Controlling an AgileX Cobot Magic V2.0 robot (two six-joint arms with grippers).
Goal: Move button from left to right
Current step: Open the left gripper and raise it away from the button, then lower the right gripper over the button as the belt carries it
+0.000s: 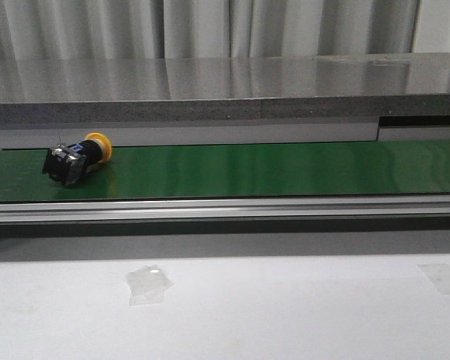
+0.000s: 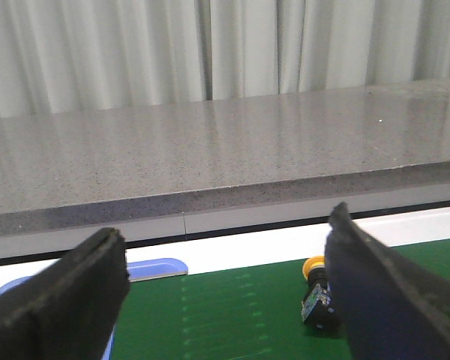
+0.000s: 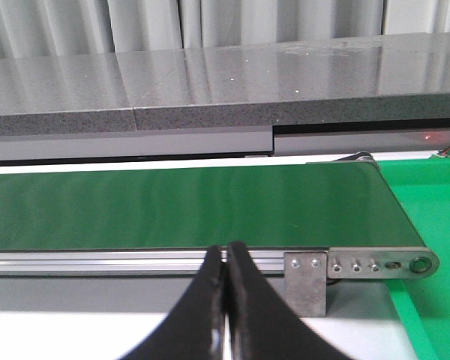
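Button (image 1: 79, 159) placement is your key fact: it lies on its side at the left of the front view, on the green belt (image 1: 285, 169), yellow head toward the upper right, black body toward the lower left. Your left gripper (image 2: 225, 292) is spread wide, the button just inside its right-hand finger in that view, so it looks the nearer arm. Your right gripper (image 3: 226, 300) is pressed together, holding nothing, short of the belt, pointing toward it.
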